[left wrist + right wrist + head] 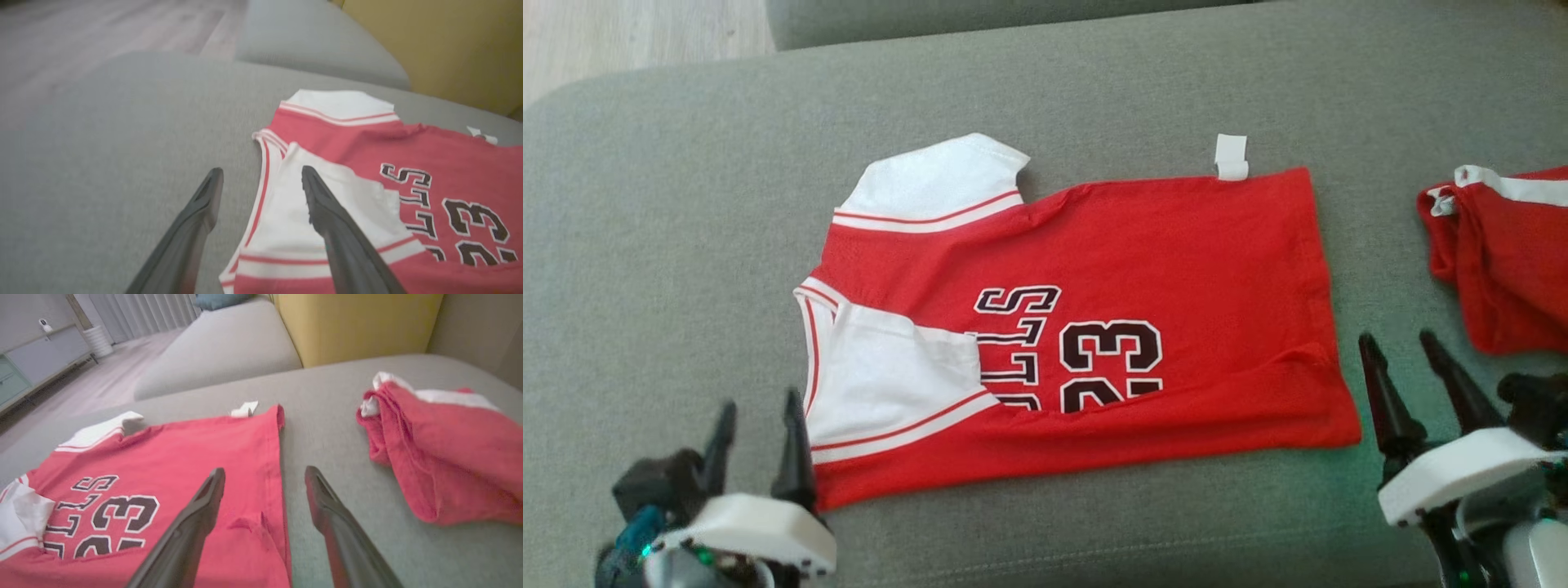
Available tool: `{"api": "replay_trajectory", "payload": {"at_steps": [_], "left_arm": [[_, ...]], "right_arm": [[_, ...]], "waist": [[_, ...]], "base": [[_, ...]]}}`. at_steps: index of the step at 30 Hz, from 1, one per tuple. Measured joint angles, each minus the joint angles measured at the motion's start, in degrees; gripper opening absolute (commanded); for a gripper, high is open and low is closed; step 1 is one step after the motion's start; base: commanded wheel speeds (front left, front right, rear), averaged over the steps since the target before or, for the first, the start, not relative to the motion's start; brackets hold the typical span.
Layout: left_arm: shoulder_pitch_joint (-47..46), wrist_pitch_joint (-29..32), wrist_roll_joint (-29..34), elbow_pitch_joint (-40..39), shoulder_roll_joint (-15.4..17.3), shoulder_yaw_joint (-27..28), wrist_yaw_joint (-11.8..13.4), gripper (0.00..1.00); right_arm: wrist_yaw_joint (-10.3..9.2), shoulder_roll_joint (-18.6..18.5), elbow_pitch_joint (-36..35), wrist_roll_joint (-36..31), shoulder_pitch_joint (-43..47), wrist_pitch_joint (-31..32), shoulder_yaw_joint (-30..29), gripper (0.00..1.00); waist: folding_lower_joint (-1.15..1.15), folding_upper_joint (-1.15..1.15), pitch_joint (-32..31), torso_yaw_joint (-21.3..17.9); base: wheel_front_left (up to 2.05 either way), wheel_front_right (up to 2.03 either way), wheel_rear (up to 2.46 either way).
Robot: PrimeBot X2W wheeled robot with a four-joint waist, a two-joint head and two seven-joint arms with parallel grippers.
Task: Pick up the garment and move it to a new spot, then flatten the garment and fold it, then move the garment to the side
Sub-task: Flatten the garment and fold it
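Note:
The garment (1143, 261) is a red jersey with white sleeves and a dark "23", lying flat on the grey couch cushion (686, 204). Its near long edge is folded up over the lettering, with one white sleeve (890, 384) laid on top. My left gripper (760, 412) is open at the jersey's collar end, near its lower left corner; in the left wrist view its fingers (322, 204) straddle the collar edge of the jersey (367, 139) with nothing between them. My right gripper (1409, 343) is open just past the hem corner, and the right wrist view shows the hem (273, 457) between its empty fingers (204, 506).
A second red and white garment (1511, 253) lies crumpled at the cushion's right edge, also seen as a red heap (441, 449) close to my right gripper. A white tag (1231, 157) sticks out at the jersey's far edge. Another grey cushion (980, 16) and a yellow one (355, 322) lie behind.

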Motion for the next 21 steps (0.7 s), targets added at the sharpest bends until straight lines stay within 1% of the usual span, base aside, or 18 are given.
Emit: {"api": "replay_trajectory", "payload": {"at_steps": [1, 5, 10, 12, 21], "left_arm": [[0.0, 0.0, 0.0, 0.0, 0.0, 0.0, 0.0, 1.0], [-1.6, -3.2, 3.9, -2.9, 0.8, 0.0, 1.5, 1.0], [-1.9, -3.5, 6.2, -5.3, 2.0, -0.4, 2.1, 1.0], [-2.1, -3.3, 6.5, -5.7, 2.0, -0.6, 2.5, 1.0], [-2.7, -2.5, 6.5, -5.8, 2.0, -1.5, 3.0, 1.0]], "right_arm": [[0.0, 0.0, 0.0, 0.0, 0.0, 0.0, 0.0, 1.0], [0.0, 0.1, -4.6, -1.8, -0.2, -3.0, 0.9, 1.0], [0.0, 1.1, -7.9, -1.9, -0.3, -3.4, 3.0, 1.0], [0.0, 1.3, -8.3, -1.9, -0.4, -3.4, 3.4, 1.0], [0.0, 1.3, -8.5, -1.9, -0.7, -3.4, 3.5, 1.0]], "waist": [[0.0, 0.0, 0.0, 0.0], [0.0, 0.0, -0.9, -0.2], [0.0, 0.0, -1.3, -0.4], [0.0, 0.0, -1.1, -0.4], [0.0, 0.0, -0.1, -0.3]], "base": [[0.0, 0.0, 0.0], [0.0, 0.0, 0.0], [0.0, 0.0, 0.0], [0.0, 0.0, 0.0], [0.0, 0.0, 0.0]]}}
